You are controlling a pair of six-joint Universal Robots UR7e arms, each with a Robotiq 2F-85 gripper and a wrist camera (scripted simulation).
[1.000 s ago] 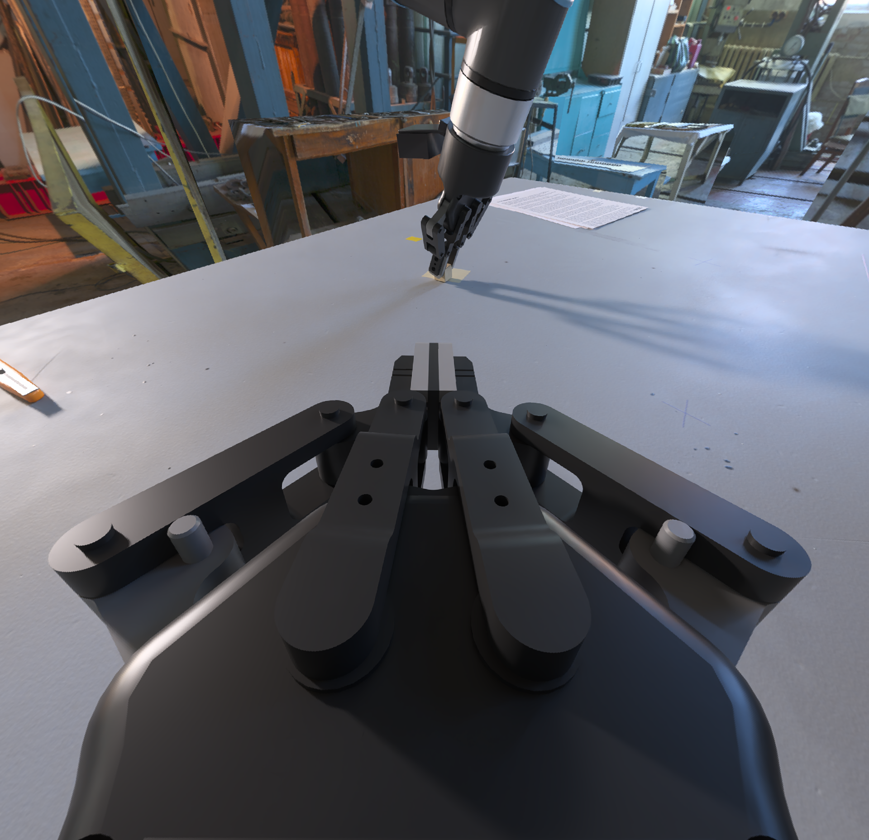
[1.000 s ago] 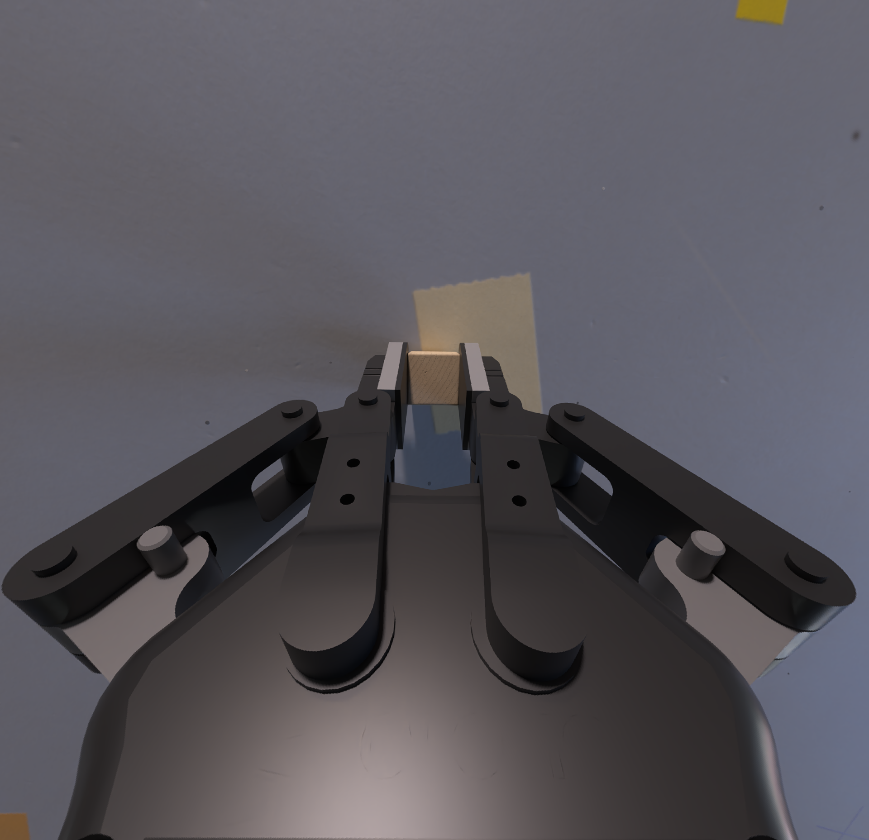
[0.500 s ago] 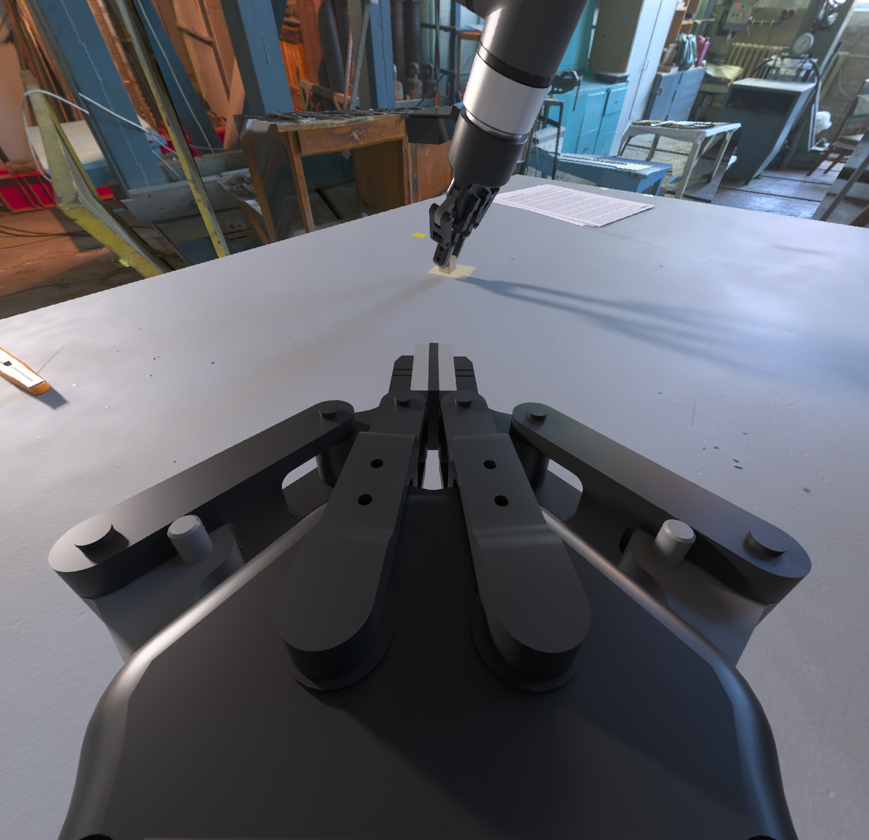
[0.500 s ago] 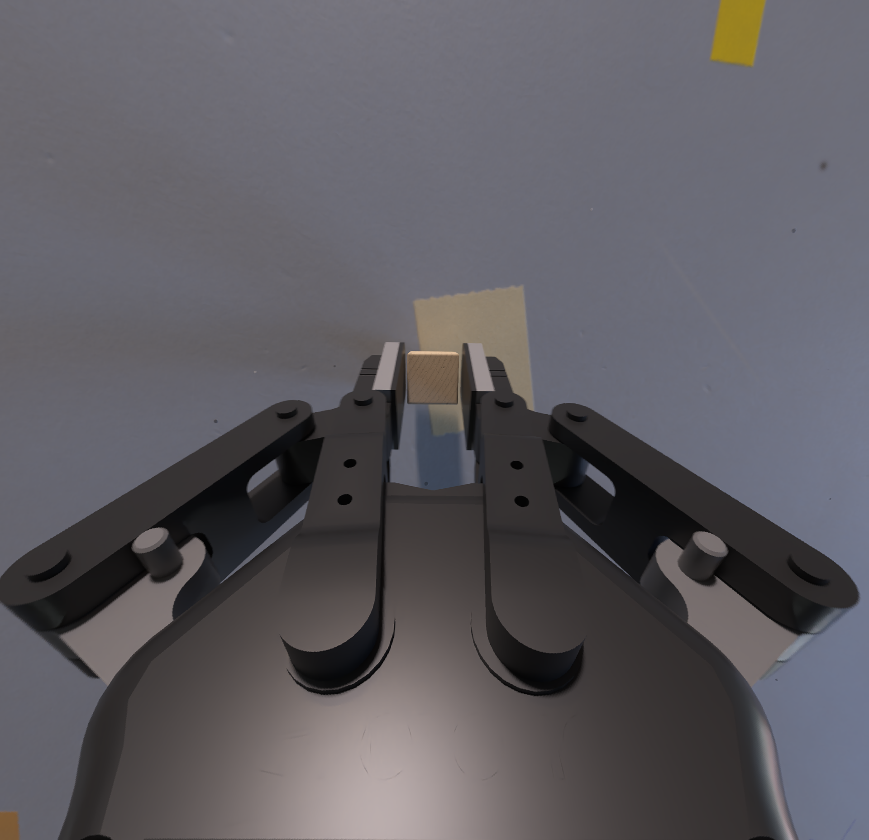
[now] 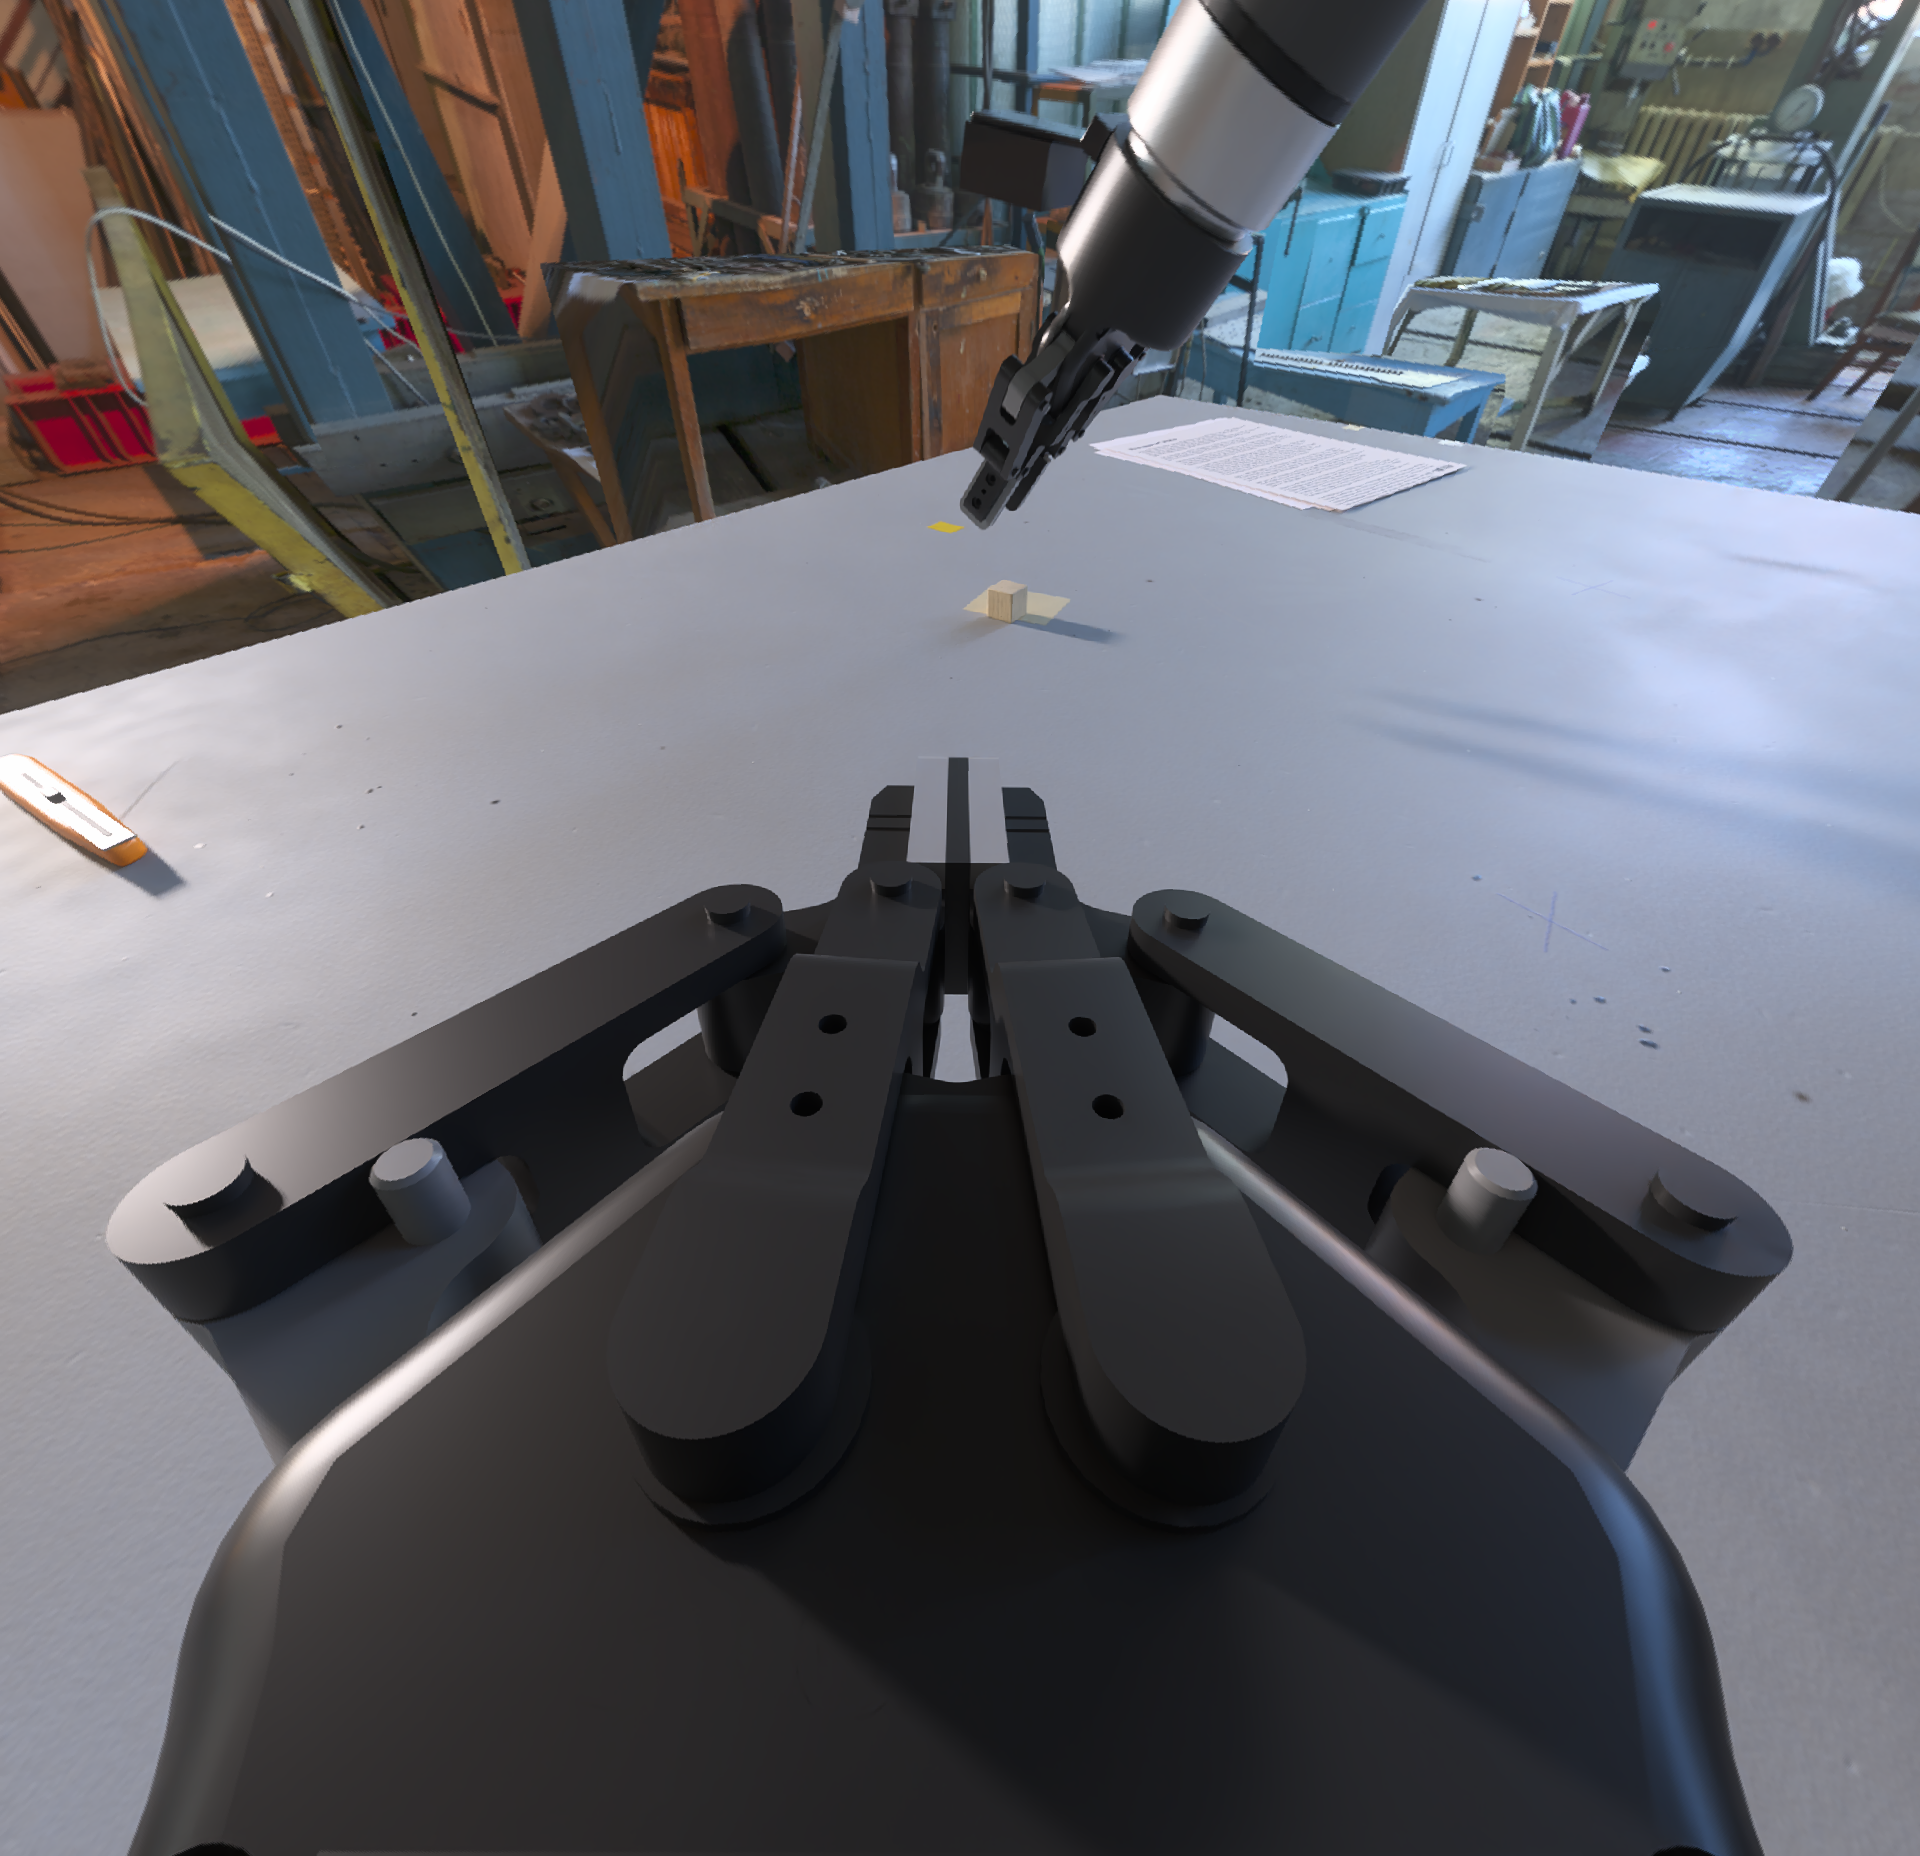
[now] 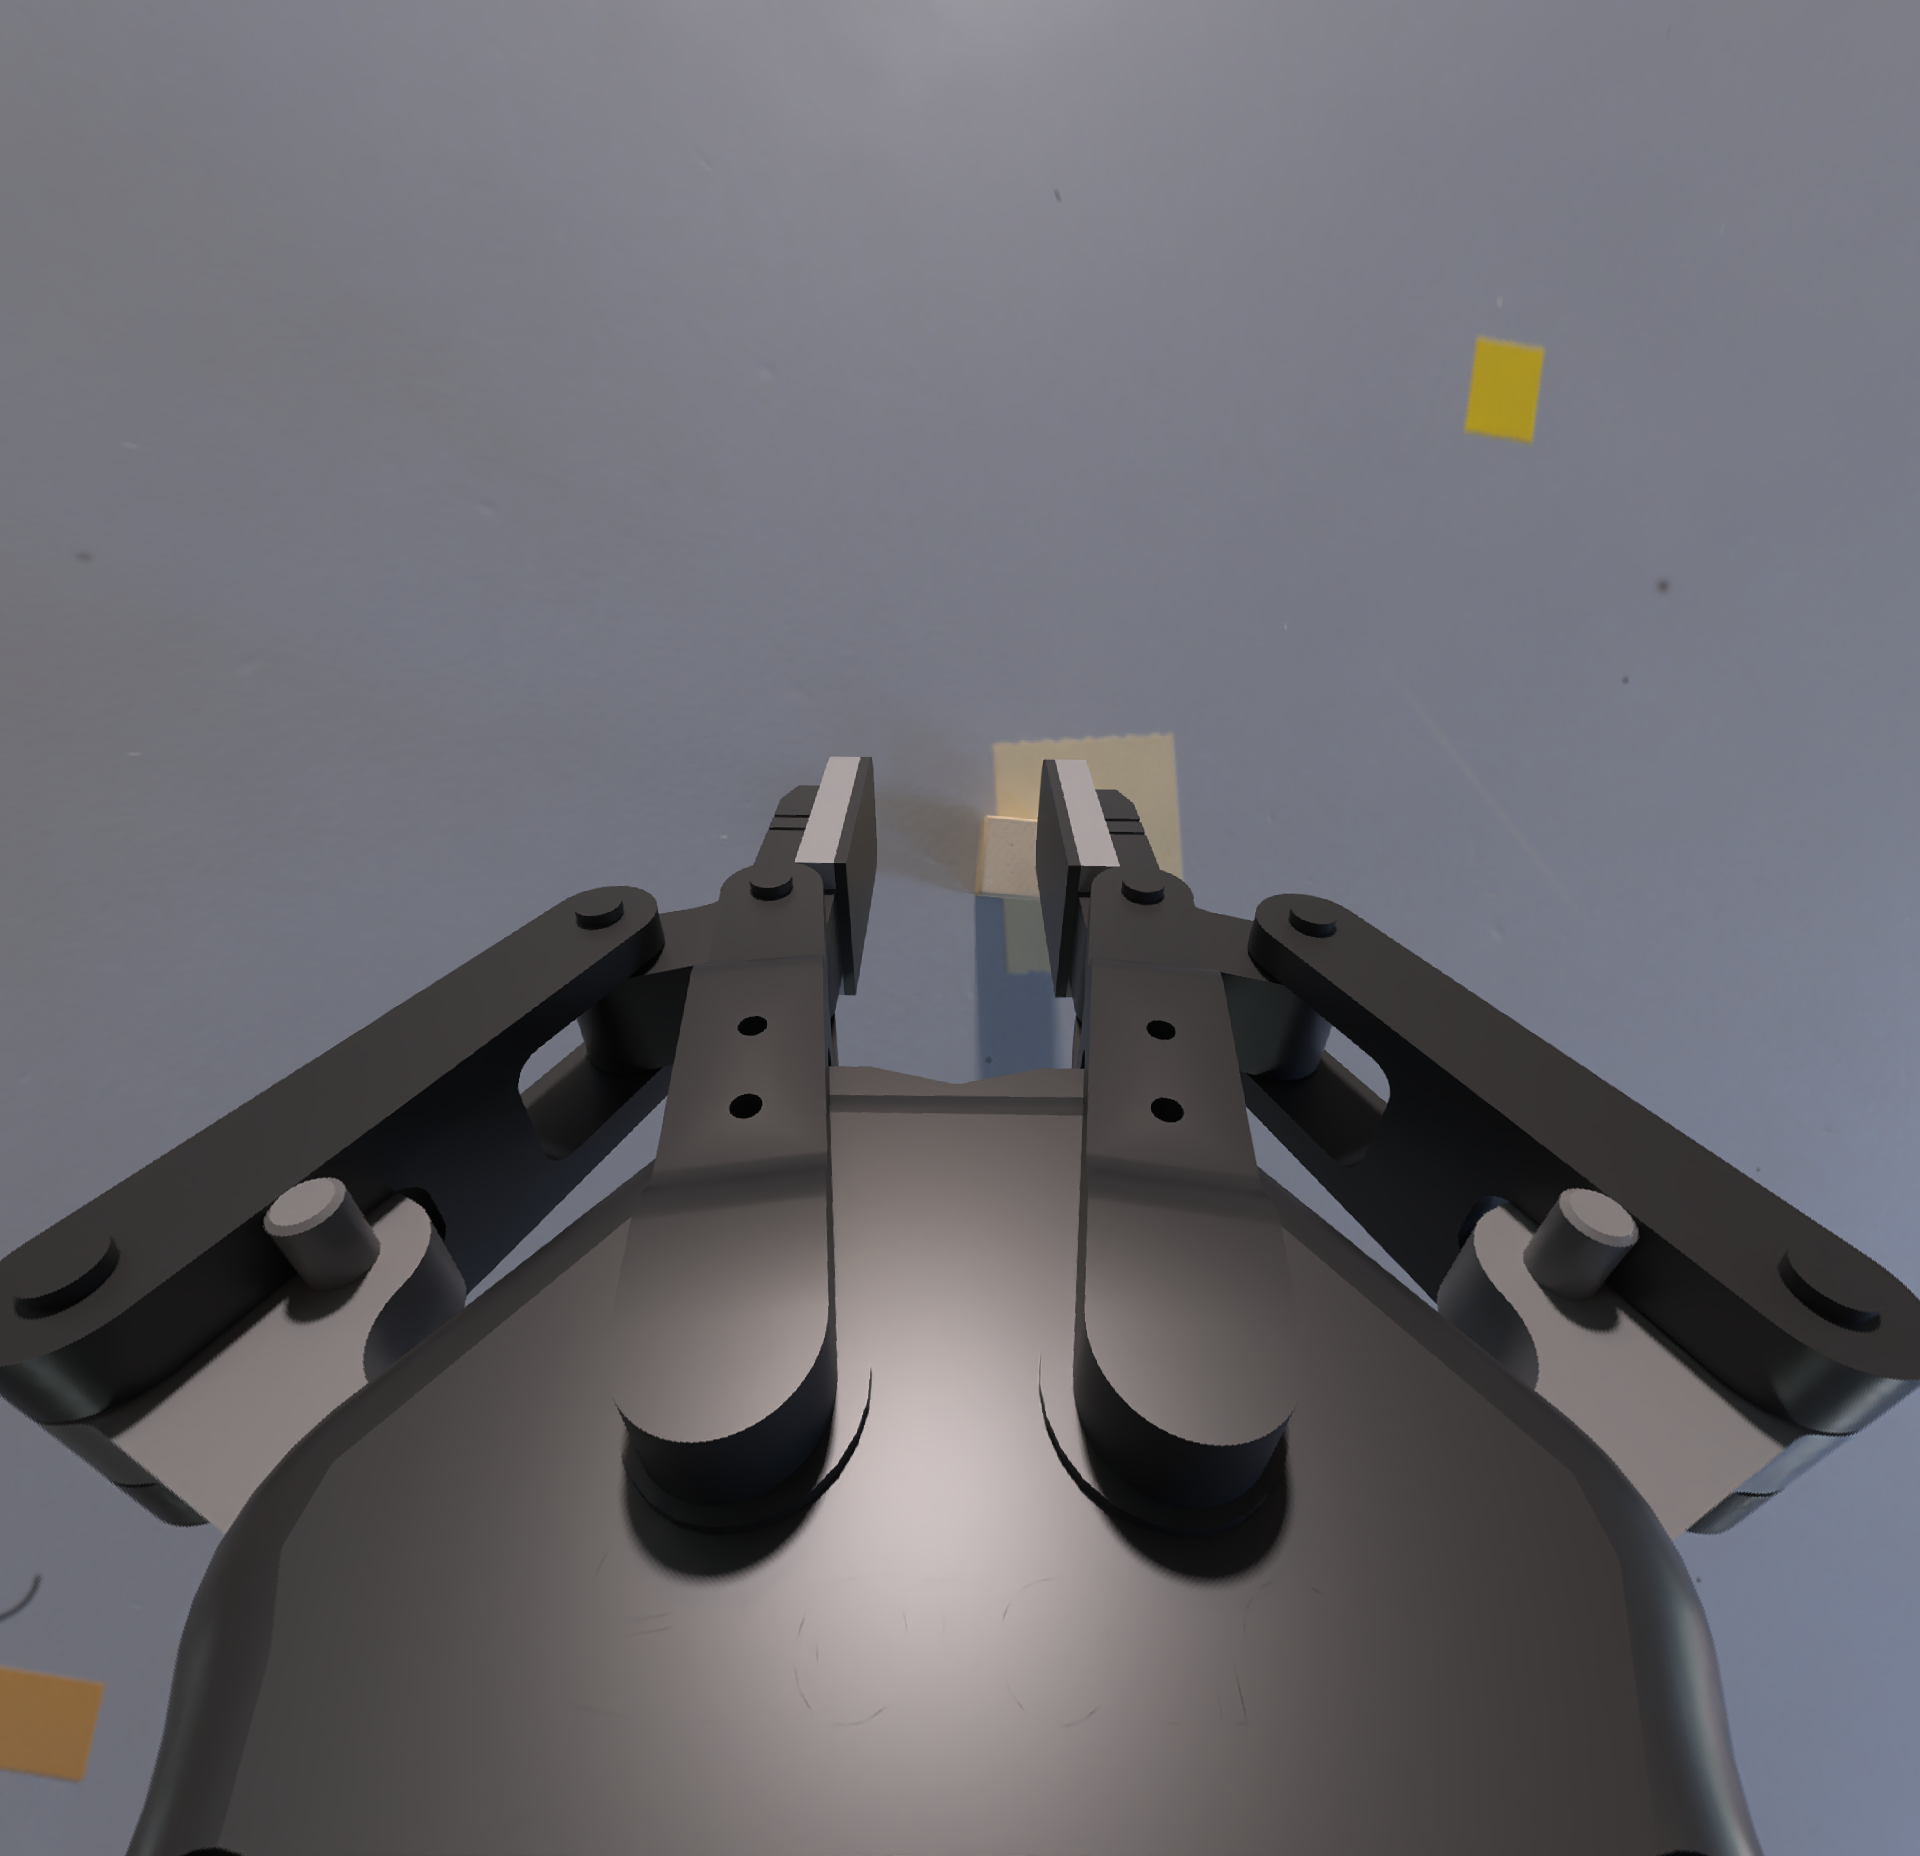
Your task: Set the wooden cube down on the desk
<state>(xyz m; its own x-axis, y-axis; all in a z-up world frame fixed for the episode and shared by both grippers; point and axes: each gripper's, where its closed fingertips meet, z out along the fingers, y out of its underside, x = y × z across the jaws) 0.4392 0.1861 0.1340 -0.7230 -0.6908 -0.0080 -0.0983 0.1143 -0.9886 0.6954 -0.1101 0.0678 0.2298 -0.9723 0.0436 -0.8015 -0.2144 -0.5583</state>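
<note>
Jaws on the right gripper (image 6: 958,819) are standing apart, gripping nothing and hanging above the desk (image 5: 1351,767), while the wooden cube (image 5: 1004,601) is sitting on a tan paper patch (image 5: 1039,606). Left gripper (image 5: 958,807) jaws are pressing together, empty.

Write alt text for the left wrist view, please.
A small pale wooden cube sits on a beige paper patch on the grey desk, with the open right gripper raised above it. The left gripper is shut in the foreground.
</note>
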